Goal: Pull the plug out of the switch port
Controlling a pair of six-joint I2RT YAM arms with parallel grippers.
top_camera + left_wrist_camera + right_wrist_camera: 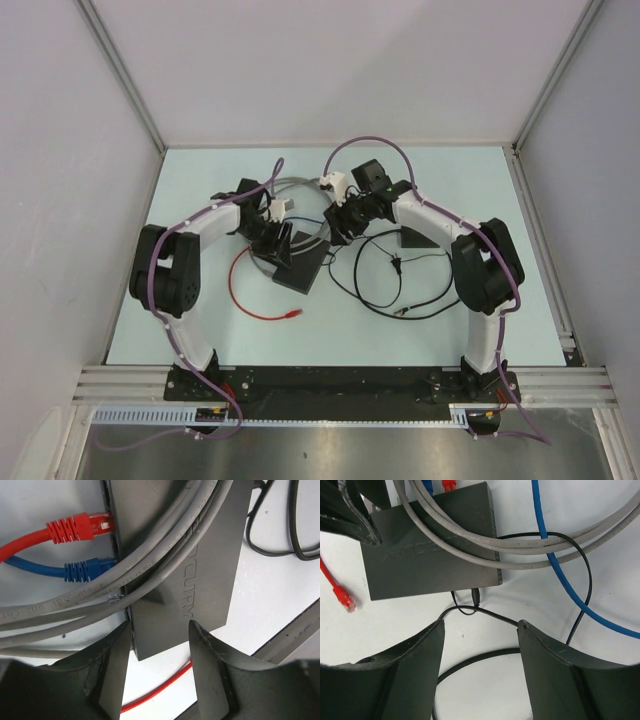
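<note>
The flat black switch (300, 266) lies mid-table under looped grey cables (150, 555). A red plug (95, 524) and a blue plug (97, 566) sit in ports on one edge of the switch (185, 580). A thin black plug (476, 596) sits in the opposite edge of the switch (430, 560). My left gripper (157, 645) is open; its fingertips straddle a near corner of the switch. It shows over the switch's left end in the top view (270, 236). My right gripper (480, 630) is open and empty, just short of the black plug, above thin black cable.
A loose red cable (245, 290) ends in a free plug (342, 600) in front of the switch. A smaller black box (410, 238) with thin black cables (400, 290) lies on the right. A blue cable (555, 565) runs behind the switch. Walls enclose the table.
</note>
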